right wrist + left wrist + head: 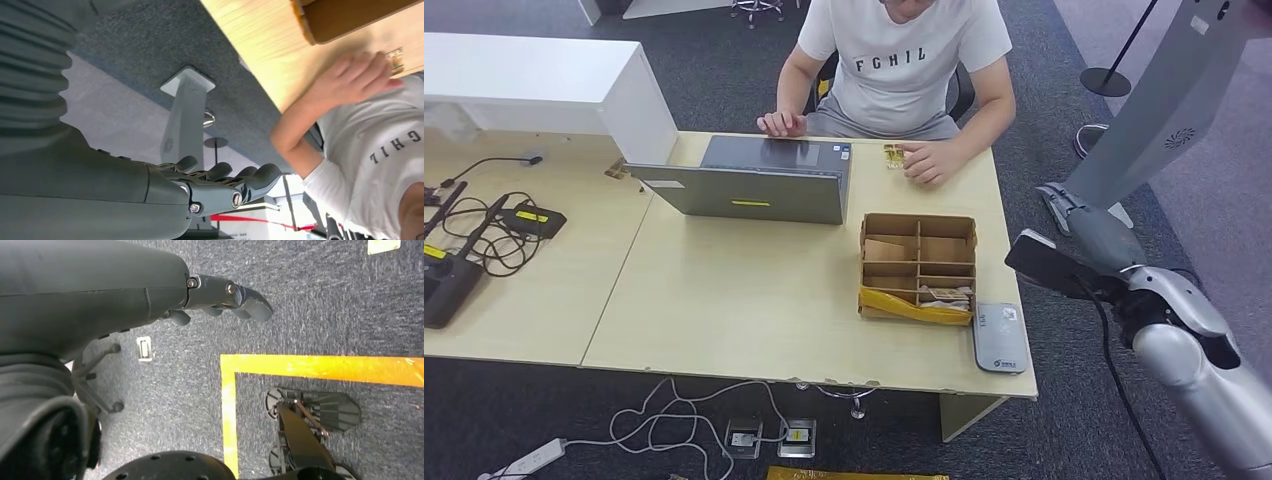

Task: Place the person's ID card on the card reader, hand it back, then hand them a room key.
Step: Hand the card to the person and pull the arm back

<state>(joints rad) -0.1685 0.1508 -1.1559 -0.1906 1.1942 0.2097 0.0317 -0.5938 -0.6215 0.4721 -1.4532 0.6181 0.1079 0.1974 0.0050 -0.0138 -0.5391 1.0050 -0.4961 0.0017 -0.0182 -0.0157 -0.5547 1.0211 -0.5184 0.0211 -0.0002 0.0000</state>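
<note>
While nothing is held, judged to be the very last step: drawing back the empty right arm, the card (pixel 893 156) already handed to the person; next move calls for carrying the raised right arm further right, away from the desk (pixel 724 300).

Going left to right across the head view: at far left, a tangle of black cables and devices (pixel 464 240); left of centre, one grey laptop (pixel 754 180), lid towards the camera; at upper centre, one person in a white shirt (pixel 904 60), both hands on the desk, the card touching the fingers of one; right of centre, one cardboard divider box (pixel 918 268), possibly holding key cards, too small to tell; just beside its lower right corner, one grey reader; at far right, the right hand (pixel 1064 205), off the desk edge, fingers loosely curled, empty.

Left hand (pixel 225 297) hanging over the carpet, fingers curled in, holding nothing.
</note>
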